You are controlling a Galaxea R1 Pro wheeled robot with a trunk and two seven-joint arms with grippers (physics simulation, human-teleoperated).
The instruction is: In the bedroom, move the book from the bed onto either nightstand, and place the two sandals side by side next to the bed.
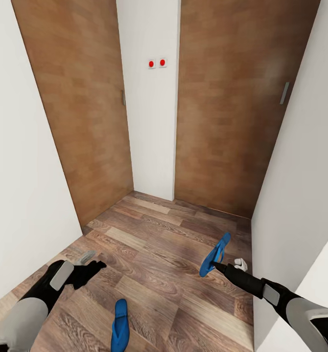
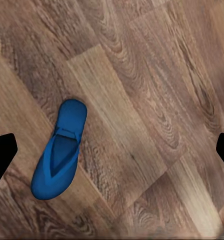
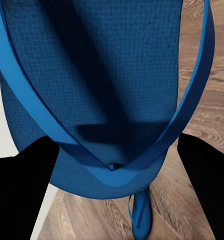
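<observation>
Right tool (image 1: 217, 266) pinches one thin flat bright blue sandal (image 1: 215, 254) off the brown wood-plank floor (image 1: 164, 234), prob. for carrying to the bed. Left tool (image 1: 93, 266) spread, empty, above 2nd blue sandal (image 1: 120, 325) lying flat on floor, likely next pickup.
</observation>
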